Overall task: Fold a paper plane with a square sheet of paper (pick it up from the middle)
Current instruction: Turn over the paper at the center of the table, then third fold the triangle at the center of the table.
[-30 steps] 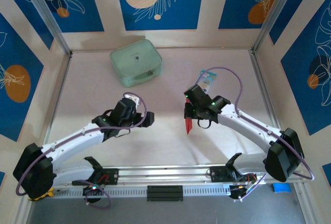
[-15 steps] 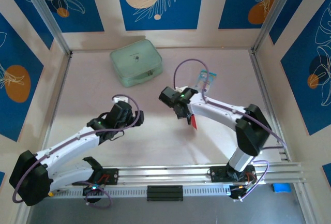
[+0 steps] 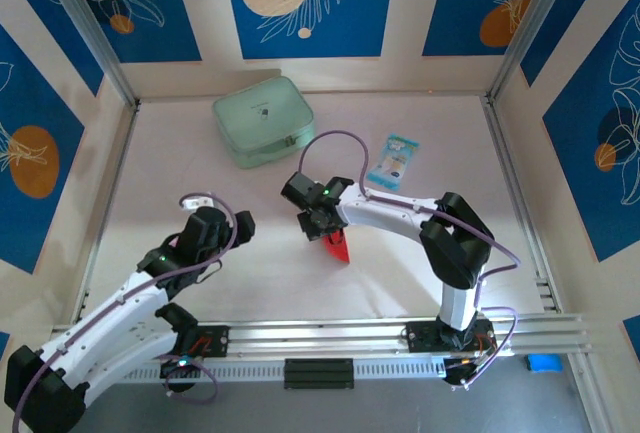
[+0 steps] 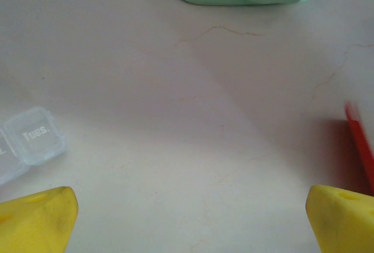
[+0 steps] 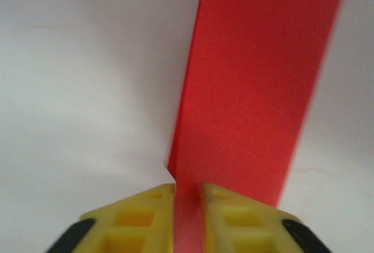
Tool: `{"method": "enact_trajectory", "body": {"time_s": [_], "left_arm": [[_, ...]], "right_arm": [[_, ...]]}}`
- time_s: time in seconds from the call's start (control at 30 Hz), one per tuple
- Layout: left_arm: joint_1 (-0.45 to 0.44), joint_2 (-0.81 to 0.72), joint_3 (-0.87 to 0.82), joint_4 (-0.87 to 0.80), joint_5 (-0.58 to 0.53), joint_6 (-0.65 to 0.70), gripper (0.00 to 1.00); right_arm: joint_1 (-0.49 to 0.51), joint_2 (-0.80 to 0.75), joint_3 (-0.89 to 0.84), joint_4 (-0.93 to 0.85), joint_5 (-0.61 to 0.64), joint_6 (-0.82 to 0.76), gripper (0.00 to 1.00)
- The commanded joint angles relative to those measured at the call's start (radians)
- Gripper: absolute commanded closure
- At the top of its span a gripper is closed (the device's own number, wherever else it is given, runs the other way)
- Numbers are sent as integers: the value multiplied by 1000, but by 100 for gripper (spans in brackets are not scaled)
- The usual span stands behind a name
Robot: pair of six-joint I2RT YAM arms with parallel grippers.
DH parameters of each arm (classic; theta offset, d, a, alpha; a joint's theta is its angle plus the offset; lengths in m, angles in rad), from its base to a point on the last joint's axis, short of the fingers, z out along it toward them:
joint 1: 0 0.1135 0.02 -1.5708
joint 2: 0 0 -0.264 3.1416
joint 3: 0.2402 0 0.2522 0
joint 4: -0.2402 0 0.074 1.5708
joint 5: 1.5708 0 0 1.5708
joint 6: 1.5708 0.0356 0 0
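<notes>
Right gripper [image 5: 188, 203] at table [image 3: 420, 263] centre, fingers close either side of paper plane [image 5: 251, 89]; whether pinching or just let go, could not tell. Plane extended toward 12 o'clock in wrist view. Left gripper [image 4: 190, 218] spread wide, holding nothing, green pouch [image 3: 263, 119] at 12 o'clock.

Blue floral walls [image 3: 310, 3], pale tabletop [image 3: 400, 263]

The right tool [image 3: 322, 225] has swung left with the paper plane [image 3: 338, 244]; the left arm drew back.
</notes>
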State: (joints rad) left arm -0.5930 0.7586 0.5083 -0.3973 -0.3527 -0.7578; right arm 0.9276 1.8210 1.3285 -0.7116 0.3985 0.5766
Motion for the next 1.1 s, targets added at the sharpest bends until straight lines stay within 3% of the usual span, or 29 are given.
{"method": "enact_trajectory", "body": {"time_s": [0.0,0.1,0.2,0.47,0.73,1.07], "left_arm": [[12,10,-9,43,80,26,0],[12,54,-7,104,162,39,0],[12,140,6,179,282,63,14],[7,428,71,338,563,56,21],[-9,615,121,437,727,18,30],[-29,692,156,437,754,9,30]], "right_arm": [[-40,-90,-66,166,-245,14,74],[-96,-203,-195,298,-346,52,71],[-185,-314,-357,434,-459,106,71],[-405,-465,-683,647,-648,235,82],[-435,-364,-699,699,-746,241,89],[-430,-206,-621,712,-782,223,91]]}}
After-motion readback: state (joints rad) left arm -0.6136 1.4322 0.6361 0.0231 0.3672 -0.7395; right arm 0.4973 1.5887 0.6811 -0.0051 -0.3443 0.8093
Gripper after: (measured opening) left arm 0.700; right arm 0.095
